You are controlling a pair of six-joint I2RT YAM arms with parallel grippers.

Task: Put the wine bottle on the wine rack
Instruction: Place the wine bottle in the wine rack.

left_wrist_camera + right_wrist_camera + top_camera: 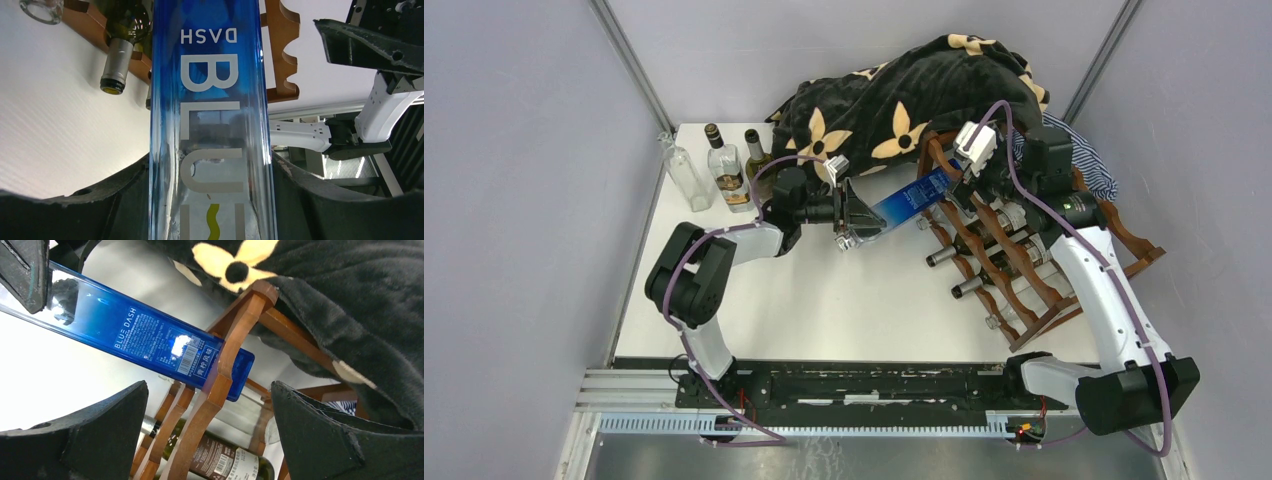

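Note:
The wine bottle, a tall blue square-sided one lettered BLUE DASH, lies nearly level above the table. My left gripper is shut on its clear neck-side half, and in the left wrist view the bottle fills the gap between both fingers. Its blue base end reaches the top scalloped rail of the wine rack, partly behind that rail. My right gripper hovers open over the rack's upper end, close to the bottle's base, and touches nothing.
Several bottles lie in the rack's lower tiers, one with a dark label. Three upright bottles stand at the back left of the white table. A black blanket with cream flowers covers the rack's far end, beside striped cloth.

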